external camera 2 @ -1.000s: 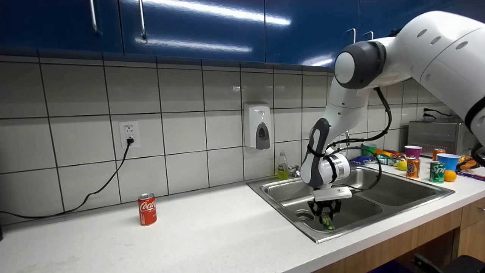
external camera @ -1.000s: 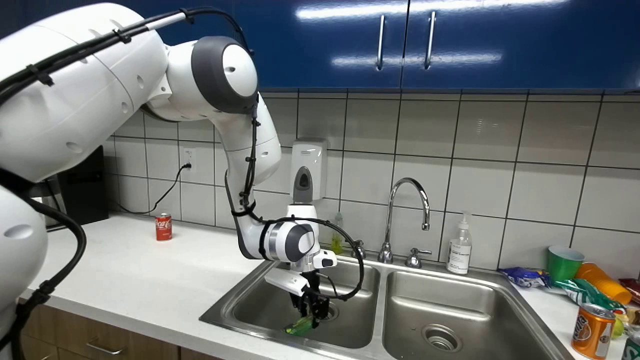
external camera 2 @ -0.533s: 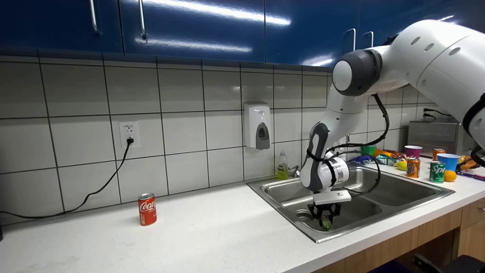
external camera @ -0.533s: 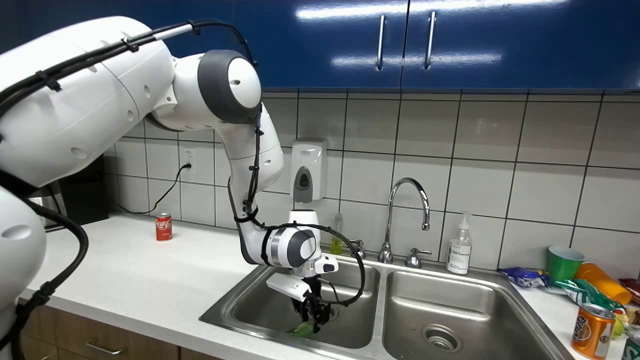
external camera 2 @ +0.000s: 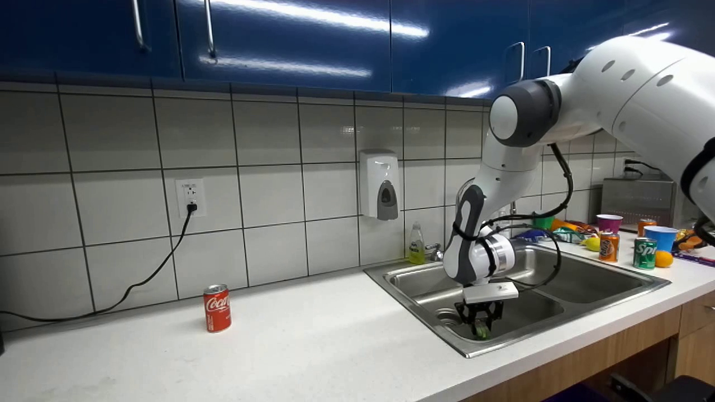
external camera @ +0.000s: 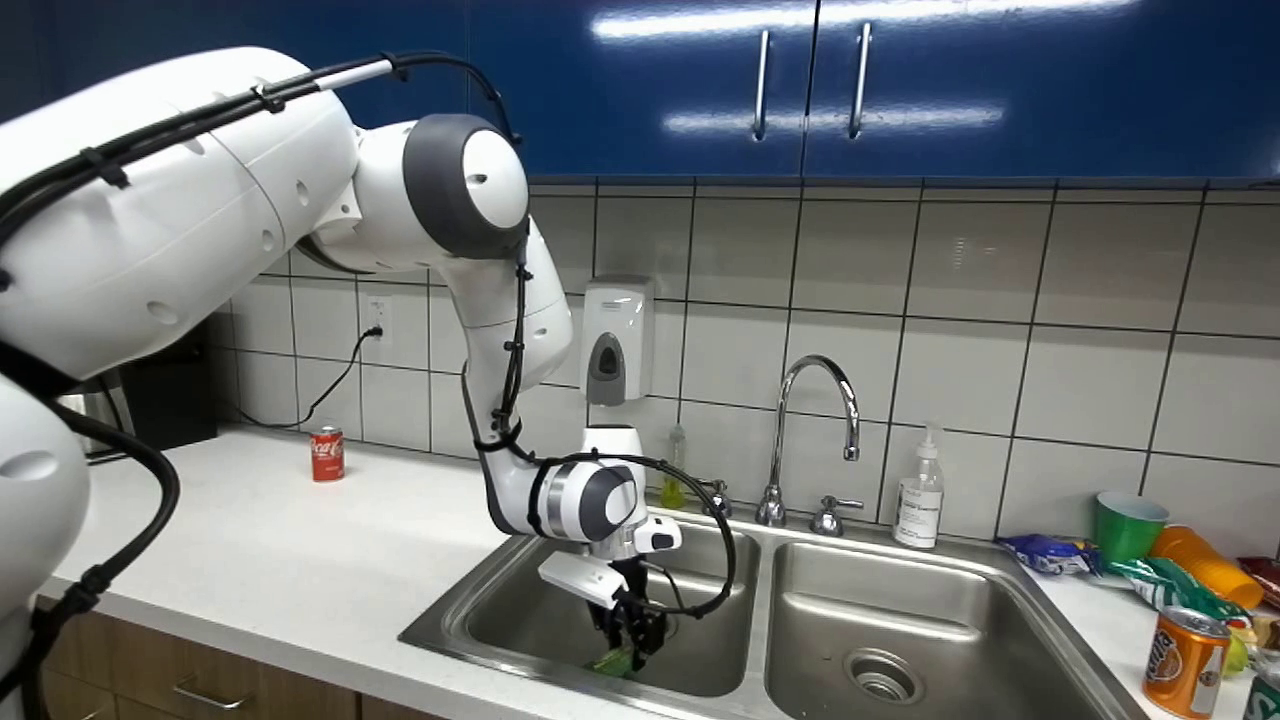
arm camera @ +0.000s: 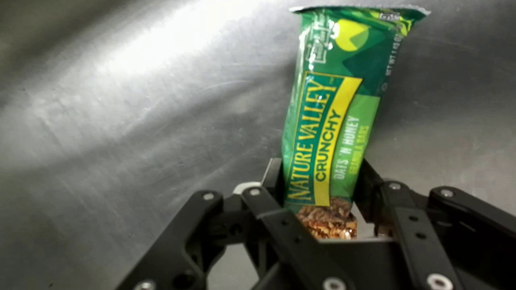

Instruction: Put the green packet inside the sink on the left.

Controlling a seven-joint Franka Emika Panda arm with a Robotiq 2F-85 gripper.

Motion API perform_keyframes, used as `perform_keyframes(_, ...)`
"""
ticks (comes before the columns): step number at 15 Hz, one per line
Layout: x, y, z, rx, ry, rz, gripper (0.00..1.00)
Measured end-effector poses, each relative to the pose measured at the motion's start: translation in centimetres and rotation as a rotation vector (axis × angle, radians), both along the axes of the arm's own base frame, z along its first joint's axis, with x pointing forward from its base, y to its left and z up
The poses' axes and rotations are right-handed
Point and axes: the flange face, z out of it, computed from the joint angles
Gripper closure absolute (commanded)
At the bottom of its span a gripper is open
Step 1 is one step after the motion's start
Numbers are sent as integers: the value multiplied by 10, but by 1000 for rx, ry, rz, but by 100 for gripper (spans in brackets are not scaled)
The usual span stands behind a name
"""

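The green packet (arm camera: 330, 121) is a Nature Valley granola bar wrapper. In the wrist view it sticks out between my fingers, its far end pointing to the top of the picture. My gripper (arm camera: 318, 173) is shut on its lower part, a finger against each side. In both exterior views my gripper (external camera: 632, 632) (external camera 2: 478, 319) points down inside the left sink basin (external camera: 715, 645) (external camera 2: 533, 312), near its front wall. The packet (external camera: 612, 661) (external camera 2: 481, 331) shows low under the fingers, partly hidden by them. I cannot tell whether it touches the basin floor.
The divider (external camera: 758, 620) and right basin (external camera: 870, 610) lie beside my gripper. The faucet (external camera: 815, 365) and a soap bottle (external camera: 919, 500) stand behind. A Coca-Cola can (external camera 2: 217, 308) stands on the counter (external camera 2: 313, 335). Cups, cans and packets, including an orange can (external camera: 1187, 660), crowd the other side.
The arm has come down a little, and my gripper with the packet is lower in the left basin. In an exterior view it has also shifted slightly right.
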Motion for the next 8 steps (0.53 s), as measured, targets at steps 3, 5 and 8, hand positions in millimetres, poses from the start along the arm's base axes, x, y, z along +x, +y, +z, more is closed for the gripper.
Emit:
perform_keyframes(3, 0, -1, -1, -1, 0, 0, 9)
perform_keyframes(5, 2, -1, 0, -1, -3, 1, 0)
perform_keyframes(8, 7, 0, 5, -3, -15, 7, 0)
